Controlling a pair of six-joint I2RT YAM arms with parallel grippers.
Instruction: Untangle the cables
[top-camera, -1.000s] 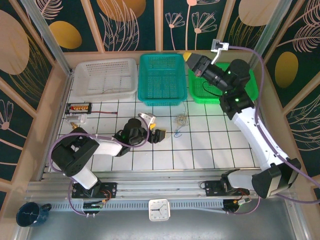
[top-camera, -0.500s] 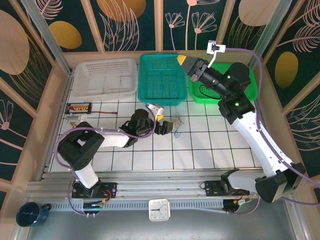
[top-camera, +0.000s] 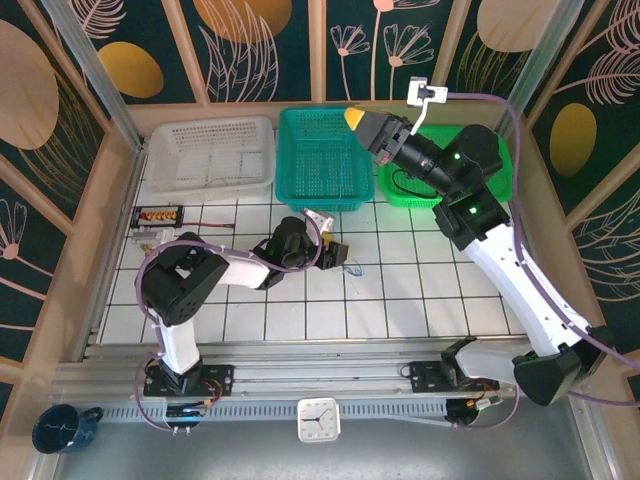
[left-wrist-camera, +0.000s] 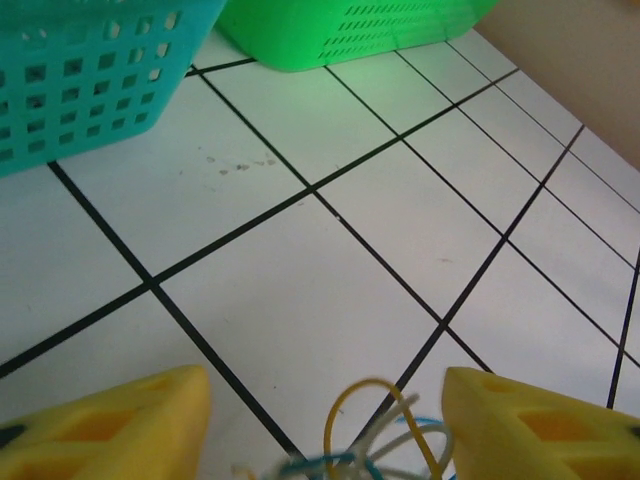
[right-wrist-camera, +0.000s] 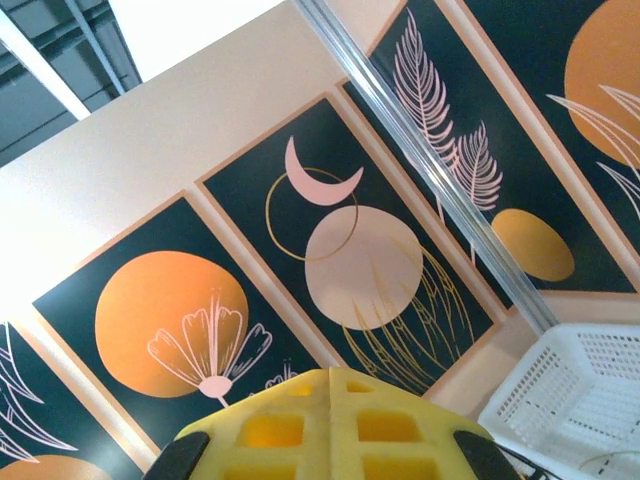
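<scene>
I found the cables (left-wrist-camera: 372, 445) knotted, none freed; left gripper (left-wrist-camera: 325, 400) fingers apart straddling them, right gripper (right-wrist-camera: 333, 400) fingers together.

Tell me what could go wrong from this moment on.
The left pincer stands open with the cables between its fingers; shutting could clamp several wires together and pull the knot tighter. The right pincer, shut, hangs over the teal basket, holding one of the cables; with one arm pulling, they may just slide across the table.
</scene>
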